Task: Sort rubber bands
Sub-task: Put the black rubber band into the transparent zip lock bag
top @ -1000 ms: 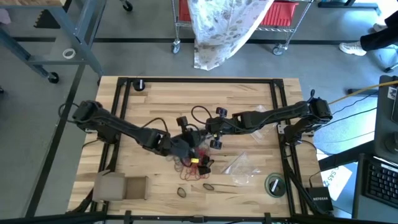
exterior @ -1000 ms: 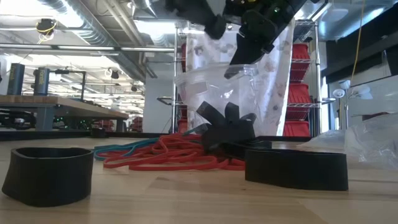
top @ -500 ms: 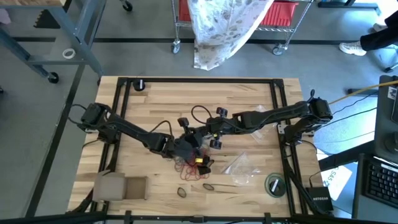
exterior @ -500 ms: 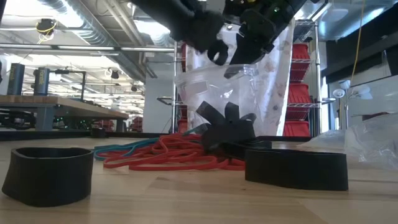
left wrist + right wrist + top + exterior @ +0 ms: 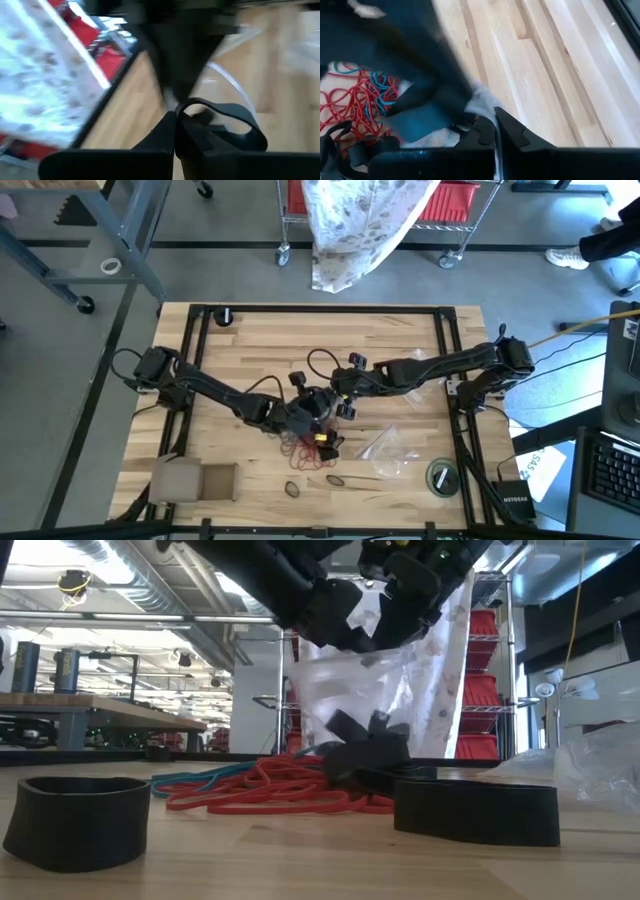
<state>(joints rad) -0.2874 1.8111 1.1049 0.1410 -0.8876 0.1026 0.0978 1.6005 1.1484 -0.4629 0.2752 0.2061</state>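
Fingers of both arms are closed: the left gripper [image 5: 305,412] pinches a dark band [image 5: 220,120] at the mouth of a clear bag [image 5: 375,690] which the right gripper [image 5: 335,393] holds up. Beneath, the rubber bands [image 5: 310,448] lie heaped mid-table, far from any edge of the table [image 5: 400,330].

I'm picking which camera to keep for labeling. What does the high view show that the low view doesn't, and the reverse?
Only the high view: the whole table, both arms reaching in from the sides, a cardboard box at the near left, and a flat clear bag right of the pile.

Only the low view: a clear plastic bag hanging from the grippers above the pile with dark bands under the bag, and two wide black bands standing in the foreground.

Both: the red and teal rubber bands heaped mid-table, with the left gripper and right gripper meeting just above them.
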